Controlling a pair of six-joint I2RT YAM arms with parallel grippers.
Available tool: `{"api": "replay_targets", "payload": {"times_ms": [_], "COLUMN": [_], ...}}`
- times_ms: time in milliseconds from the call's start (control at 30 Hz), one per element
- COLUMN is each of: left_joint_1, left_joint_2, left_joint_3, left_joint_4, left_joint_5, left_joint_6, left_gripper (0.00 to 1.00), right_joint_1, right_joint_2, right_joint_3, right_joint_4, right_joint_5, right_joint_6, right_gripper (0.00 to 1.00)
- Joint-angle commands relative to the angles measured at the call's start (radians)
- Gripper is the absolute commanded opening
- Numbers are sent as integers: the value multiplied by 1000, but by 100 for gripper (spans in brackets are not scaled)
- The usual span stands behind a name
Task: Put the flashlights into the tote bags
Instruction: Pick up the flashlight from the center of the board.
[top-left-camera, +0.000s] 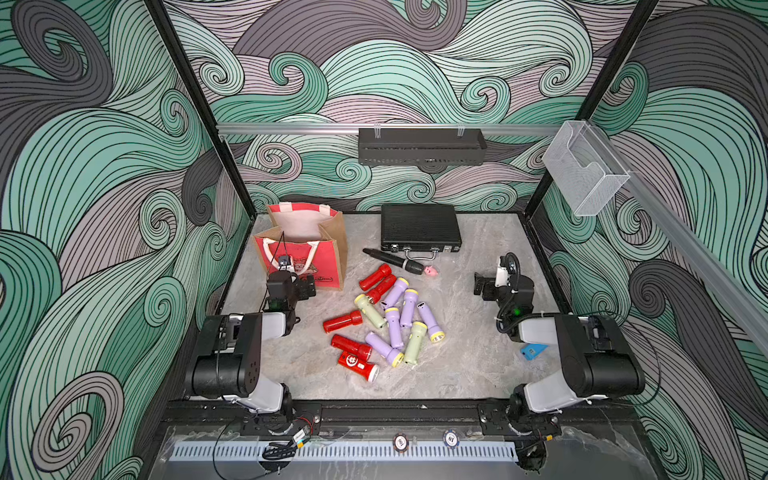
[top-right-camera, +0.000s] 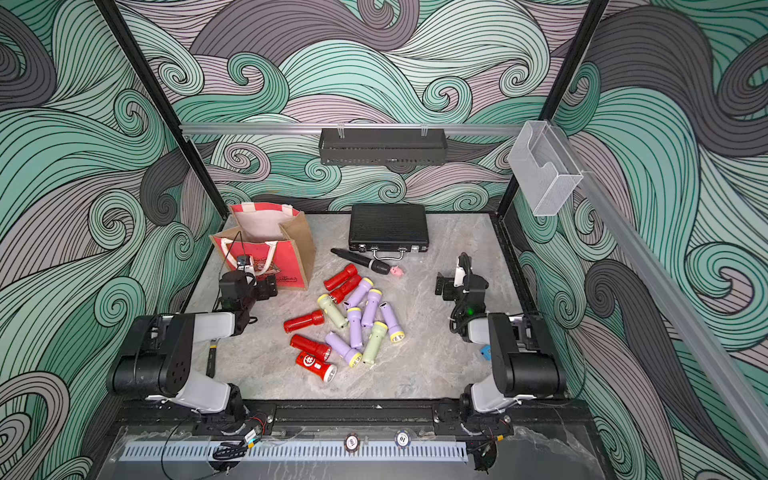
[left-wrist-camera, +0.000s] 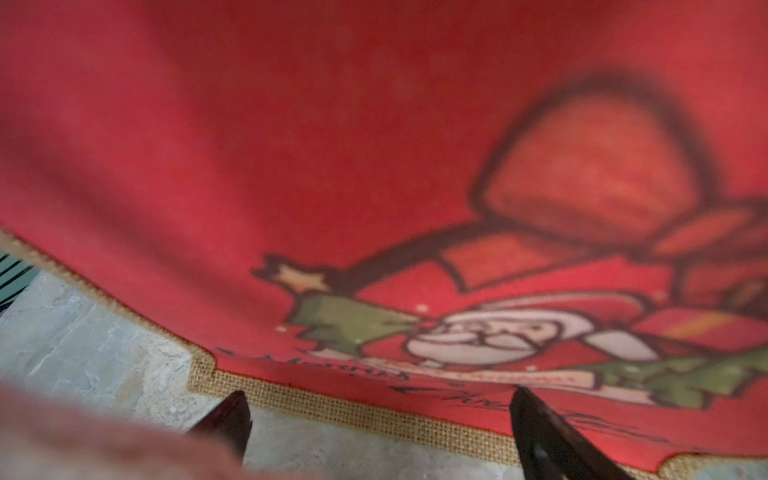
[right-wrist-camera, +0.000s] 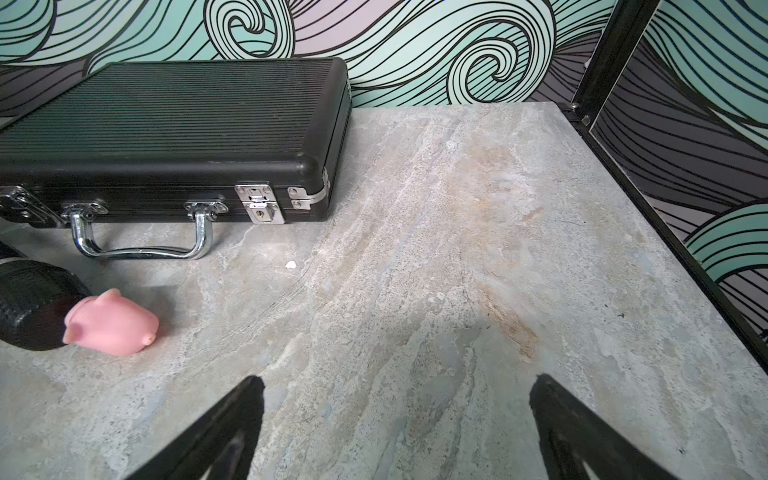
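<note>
Both arms' jaws gape empty — pinch the red flashlight (top-left-camera: 343, 321) at the pile's (top-left-camera: 392, 326) nine o'clock, crosswise.

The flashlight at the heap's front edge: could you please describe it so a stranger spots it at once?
Beside the red tote bag lies a heap of flashlights. The flashlight at its near edge is red and, alone among them, shows a round white emblem.

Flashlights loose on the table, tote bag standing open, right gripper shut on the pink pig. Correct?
Not quite: the right wrist view shows the right gripper with jaws open and empty, the pink pig lying apart on the table. The flashlights are loose, the tote bag stands open: yes.
</note>
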Motion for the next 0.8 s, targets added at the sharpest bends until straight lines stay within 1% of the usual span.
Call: {"api": "replay_targets", "payload": {"times_ms": [0, 767], "left_joint_1": [9, 9], "left_joint_2": [9, 9], "left_joint_3": [28, 29], "left_joint_4": [11, 11], "left_joint_5": [-6, -8], "left_joint_6": [5, 3], "left_gripper": [99, 99], "right_joint_1": [6, 2], "right_joint_2": [0, 1], "right_joint_3": [12, 13], "right_joint_4": [8, 7], "right_joint_5": [13, 7], "right_joint_6": [-8, -4], "right_gripper": [99, 99]}}
